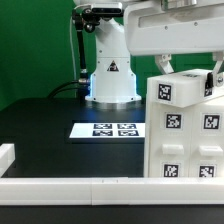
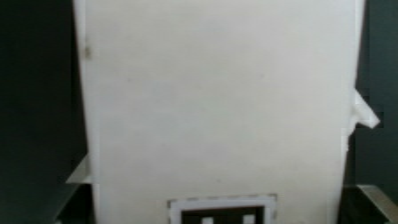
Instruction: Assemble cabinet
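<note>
The cabinet (image 1: pixel 185 130) is a tall white boxy unit with small black-and-white tags. It stands on the black table at the exterior view's right. My gripper (image 1: pixel 190 75) reaches down over its top, one finger on each side of the top module. In the wrist view the cabinet's white face (image 2: pixel 214 100) fills the frame, with a tag (image 2: pixel 222 212) near the edge. The dark fingers (image 2: pixel 75 190) lie flush against its sides, so the gripper is shut on the cabinet.
The marker board (image 1: pixel 112 129) lies flat on the table mid-scene. The arm's white base (image 1: pixel 110 80) stands behind it. A low white border rail (image 1: pixel 70 188) runs along the front, with a short piece (image 1: pixel 8 155) at the exterior view's left.
</note>
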You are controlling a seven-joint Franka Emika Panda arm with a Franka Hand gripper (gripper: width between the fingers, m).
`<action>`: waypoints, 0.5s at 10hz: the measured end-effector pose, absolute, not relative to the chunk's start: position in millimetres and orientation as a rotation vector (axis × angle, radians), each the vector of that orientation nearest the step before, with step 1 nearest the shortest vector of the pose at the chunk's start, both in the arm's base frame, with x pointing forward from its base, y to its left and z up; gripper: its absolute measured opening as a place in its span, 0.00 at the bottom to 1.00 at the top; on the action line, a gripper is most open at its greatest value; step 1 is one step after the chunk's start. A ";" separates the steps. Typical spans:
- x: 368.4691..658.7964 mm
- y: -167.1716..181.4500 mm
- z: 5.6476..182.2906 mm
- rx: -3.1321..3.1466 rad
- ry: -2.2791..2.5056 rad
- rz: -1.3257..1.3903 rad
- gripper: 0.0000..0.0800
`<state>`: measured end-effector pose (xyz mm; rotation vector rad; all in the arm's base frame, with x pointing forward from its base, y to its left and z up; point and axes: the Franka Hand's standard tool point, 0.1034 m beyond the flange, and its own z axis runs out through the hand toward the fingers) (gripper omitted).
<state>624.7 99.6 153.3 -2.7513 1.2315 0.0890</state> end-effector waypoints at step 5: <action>628.7 98.1 152.3 -2.278 1.913 0.095 0.69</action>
